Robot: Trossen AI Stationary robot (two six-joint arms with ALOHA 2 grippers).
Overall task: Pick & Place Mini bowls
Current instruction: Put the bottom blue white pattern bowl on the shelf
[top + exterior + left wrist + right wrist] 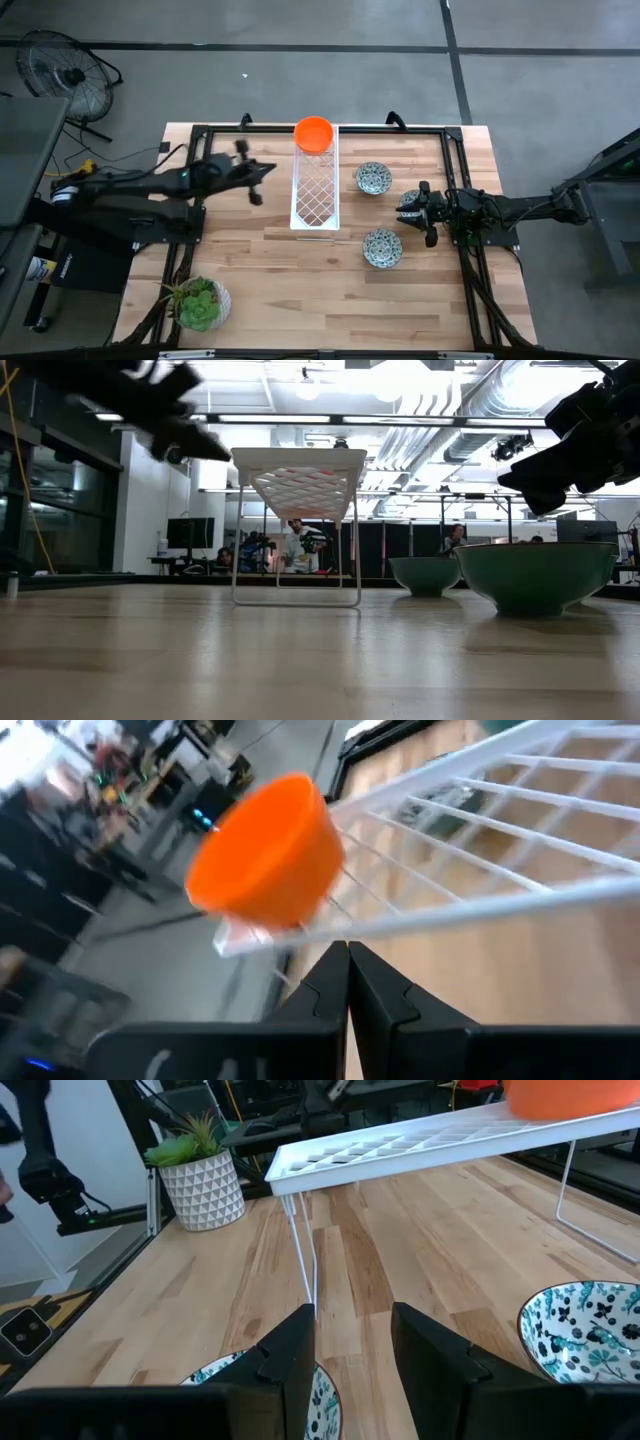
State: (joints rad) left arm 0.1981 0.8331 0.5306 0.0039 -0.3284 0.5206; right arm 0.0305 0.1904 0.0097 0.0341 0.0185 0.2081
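Observation:
An orange mini bowl (314, 133) (265, 855) sits on the far end of a white wire rack (315, 190). Three blue-grey patterned mini bowls rest on the table right of the rack: one far (373, 179), one near (382, 248), and one (410, 198) (327, 1398) partly hidden under my right gripper. My right gripper (408, 212) (350, 1342) is open and hangs above that bowl. My left gripper (264, 172) (347, 970) is shut, raised left of the rack and pointing at the orange bowl.
A white pot with a green plant (200, 303) (200, 1180) stands near the table's near left corner. The rack stands on thin wire legs (296, 550) in the table's middle. Black frame rails (460, 170) run along the table's edges. Bare wood lies in front of the rack.

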